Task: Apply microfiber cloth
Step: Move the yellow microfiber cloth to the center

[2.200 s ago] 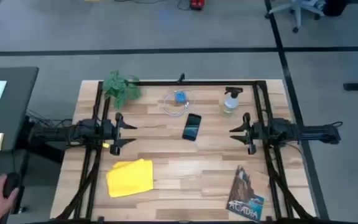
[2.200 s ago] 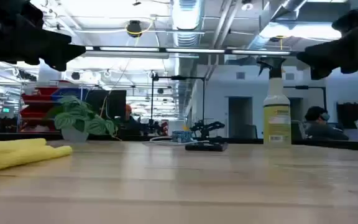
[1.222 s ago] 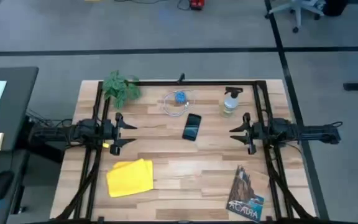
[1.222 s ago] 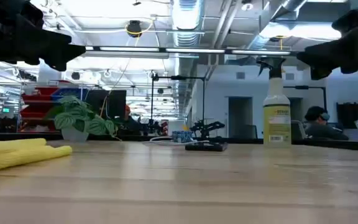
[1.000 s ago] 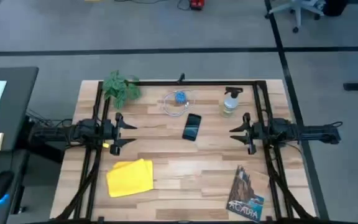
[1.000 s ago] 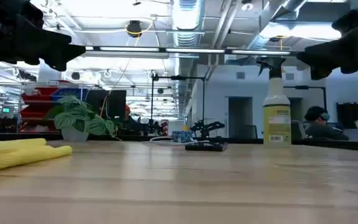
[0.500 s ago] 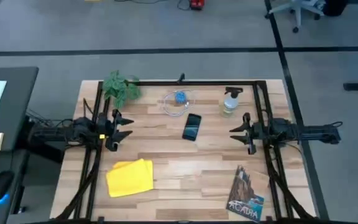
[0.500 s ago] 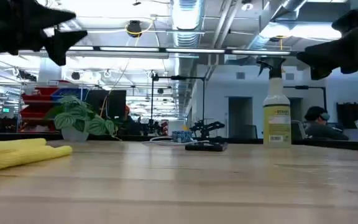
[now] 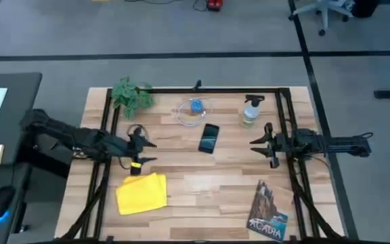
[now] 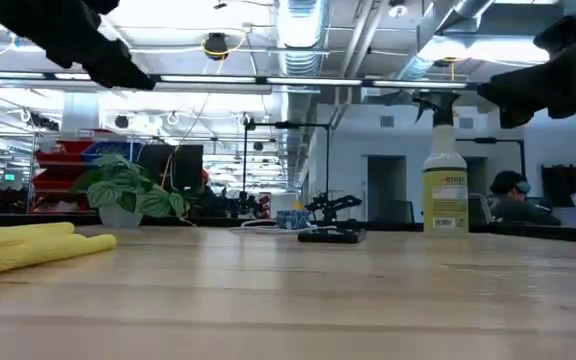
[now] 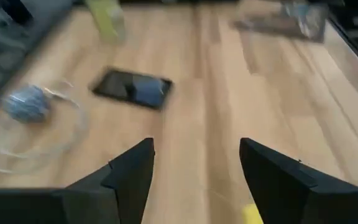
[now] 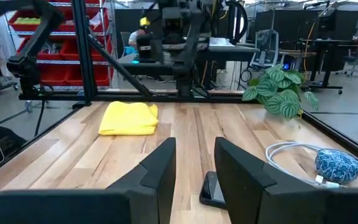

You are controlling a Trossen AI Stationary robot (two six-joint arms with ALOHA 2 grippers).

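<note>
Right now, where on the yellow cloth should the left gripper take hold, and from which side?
Probably from above, at the rumpled edge of the microfiber cloth nearest the left gripper. The cloth lies nearly flat on the table, so only its raised folds give the open fingers something to pinch.

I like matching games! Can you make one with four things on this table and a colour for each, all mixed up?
Things:
1. microfiber cloth
2. plant
3. smartphone
4. cable pouch

Colours:
A. black
B. blue
C. yellow
D. green

Pairs: 1-C, 2-D, 3-A, 4-B
</note>
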